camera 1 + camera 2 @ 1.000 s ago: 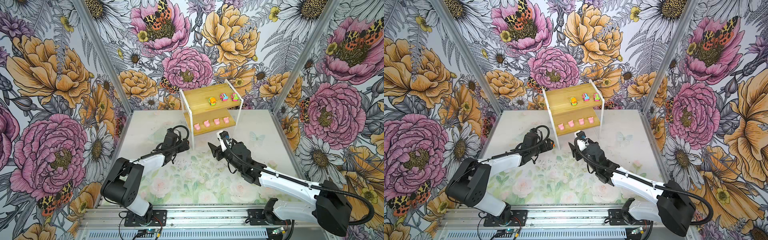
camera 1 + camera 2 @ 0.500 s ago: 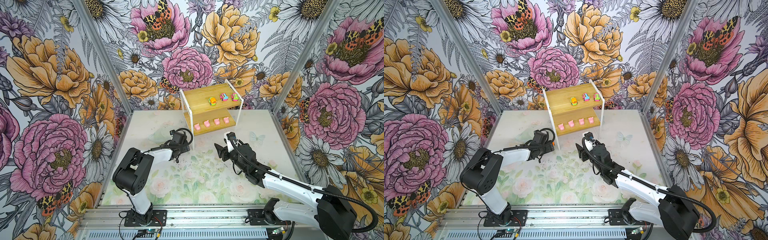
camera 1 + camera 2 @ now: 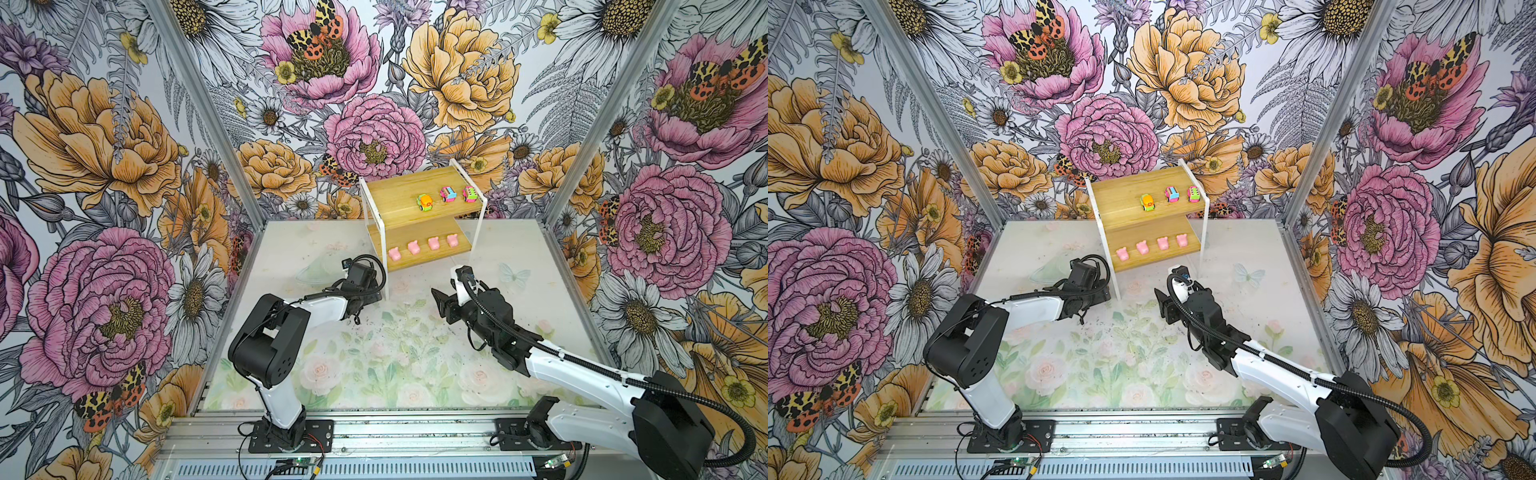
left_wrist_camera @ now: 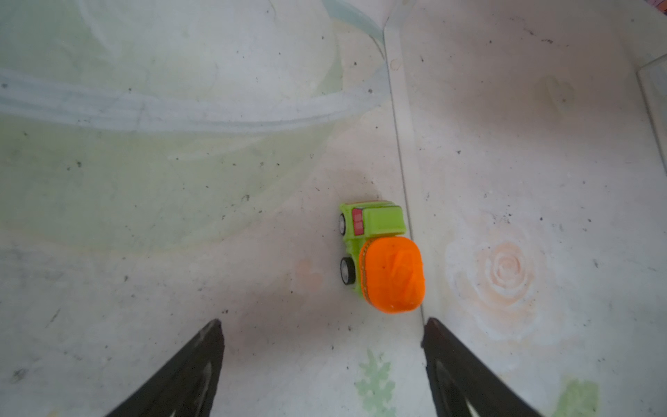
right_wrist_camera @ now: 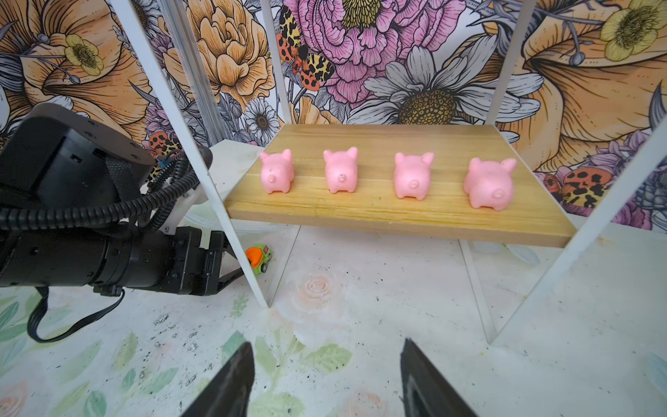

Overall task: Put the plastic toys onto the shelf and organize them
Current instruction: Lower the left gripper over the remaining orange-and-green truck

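Spread wide and empty, the left gripper (image 4: 321, 325) faces the orange-and-green car (image 4: 382, 256) on the table (image 3: 374, 365).

Its fingers (image 4: 187, 368) stand far apart and touch nothing. The car rests on its wheels just beside the front-left white leg of the shelf (image 3: 390, 195), near the centre of both top views, where the left arm hides it. Its long axis runs along the frame's bar, with the orange drum toward the gripper and the lime-green cab with its red panel pointing away. The right gripper (image 5: 326, 344) is partly spread and empty above the table, facing four pink pigs (image 5: 413, 177) on the lower board. Three more cars (image 3: 447, 193) sit on the upper board.
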